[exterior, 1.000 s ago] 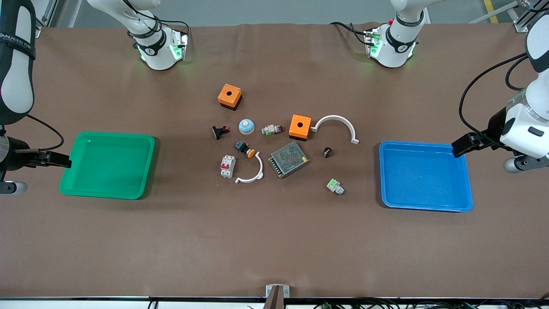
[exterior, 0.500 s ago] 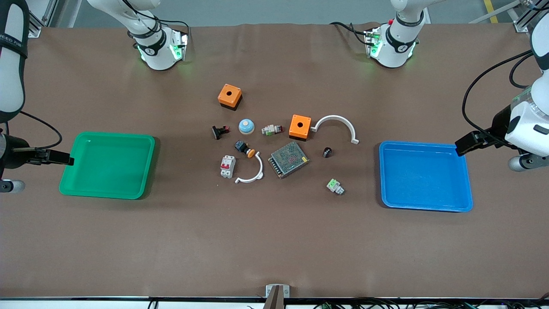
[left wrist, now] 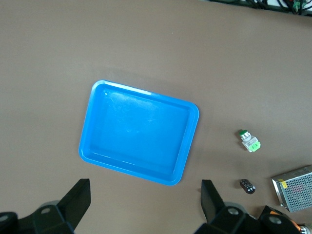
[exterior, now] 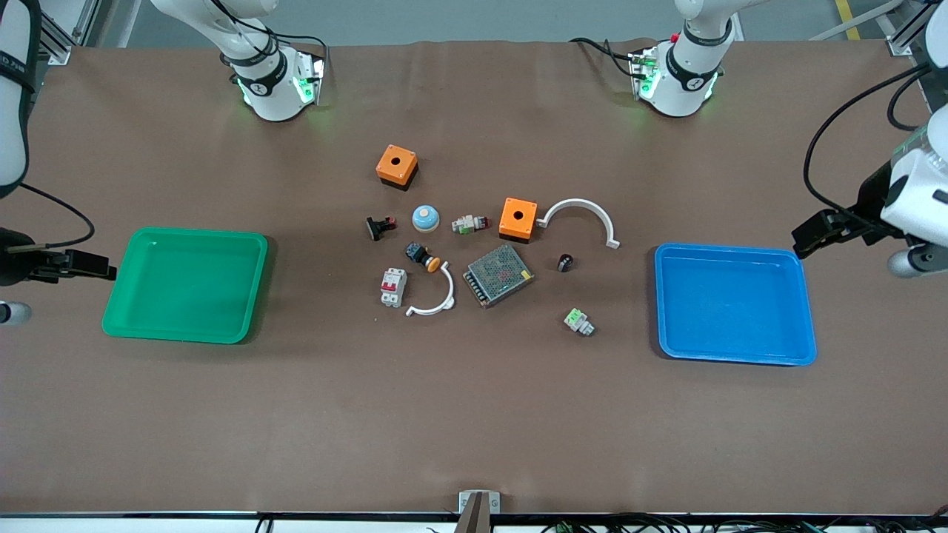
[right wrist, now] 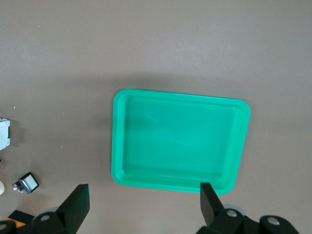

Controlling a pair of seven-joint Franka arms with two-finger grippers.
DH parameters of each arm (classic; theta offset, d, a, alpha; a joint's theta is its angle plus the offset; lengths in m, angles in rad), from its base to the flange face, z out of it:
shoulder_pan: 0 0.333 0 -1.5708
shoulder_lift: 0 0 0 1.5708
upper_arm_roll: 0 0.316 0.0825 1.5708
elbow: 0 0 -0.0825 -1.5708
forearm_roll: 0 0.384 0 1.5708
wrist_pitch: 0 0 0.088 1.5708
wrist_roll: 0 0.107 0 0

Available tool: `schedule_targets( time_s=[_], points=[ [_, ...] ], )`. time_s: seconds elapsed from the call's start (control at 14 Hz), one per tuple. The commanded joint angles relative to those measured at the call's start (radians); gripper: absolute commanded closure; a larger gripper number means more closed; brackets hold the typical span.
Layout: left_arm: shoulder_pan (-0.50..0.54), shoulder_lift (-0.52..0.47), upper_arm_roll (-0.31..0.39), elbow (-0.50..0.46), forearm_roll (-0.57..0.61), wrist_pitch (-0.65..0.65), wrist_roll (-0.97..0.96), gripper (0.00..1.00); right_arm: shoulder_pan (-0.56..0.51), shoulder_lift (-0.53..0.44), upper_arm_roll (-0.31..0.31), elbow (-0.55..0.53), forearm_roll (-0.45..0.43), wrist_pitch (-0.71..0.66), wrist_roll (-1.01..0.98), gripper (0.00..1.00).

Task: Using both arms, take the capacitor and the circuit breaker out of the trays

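The capacitor [exterior: 565, 263], a tiny black cylinder, lies on the table between the metal power supply and the blue tray; it also shows in the left wrist view [left wrist: 247, 185]. The breaker [exterior: 393, 286], a white block with a red lever, lies next to a white curved piece; only its edge shows in the right wrist view [right wrist: 4, 132]. My left gripper [exterior: 815, 233] is open and empty, over the table beside the blue tray [exterior: 733, 355]. My right gripper [exterior: 81, 264] is open and empty, over the table beside the green tray [exterior: 178, 333].
Between the trays lie two orange boxes [exterior: 396, 166] [exterior: 518, 218], a grey power supply [exterior: 498, 275], two white curved pieces [exterior: 581, 211] [exterior: 437, 296], a blue dome [exterior: 426, 217], an orange-capped button [exterior: 424, 257], a black clip [exterior: 379, 227] and green-and-white connectors [exterior: 578, 321] [exterior: 469, 223].
Both grippers have drawn a little outward toward their ends of the table, away from the trays. The parts on the table have not moved.
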Motion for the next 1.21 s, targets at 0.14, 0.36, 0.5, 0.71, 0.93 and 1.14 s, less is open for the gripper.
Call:
schedule_targets(
  time_s=[0.14,0.36,0.5,0.71,0.93,1.14],
  points=[
    [-0.007,-0.081,0.029,-0.012,-0.012,-0.084,0.116,0.00,0.025,-0.204,0.015,-0.237,-0.050,0.082,-0.007,0.00],
    [-0.148,-0.143,0.208,-0.067,-0.035,-0.097,0.182,0.00,0.030,-0.264,0.018,-0.277,-0.058,0.070,0.011,0.00],
    [-0.243,-0.177,0.335,-0.105,-0.080,-0.098,0.199,0.00,0.027,-0.307,0.016,-0.309,-0.058,0.072,0.011,0.00],
    [-0.314,-0.217,0.436,-0.153,-0.101,-0.098,0.255,0.00,0.028,-0.351,0.016,-0.340,-0.058,0.072,0.011,0.00],
    [-0.314,-0.236,0.425,-0.164,-0.101,-0.098,0.246,0.00,0.028,-0.387,0.016,-0.354,-0.058,0.069,0.011,0.00],
    [-0.294,-0.260,0.378,-0.184,-0.103,-0.098,0.233,0.00,0.025,-0.405,0.016,-0.354,-0.058,0.059,0.007,0.00]
  ],
)
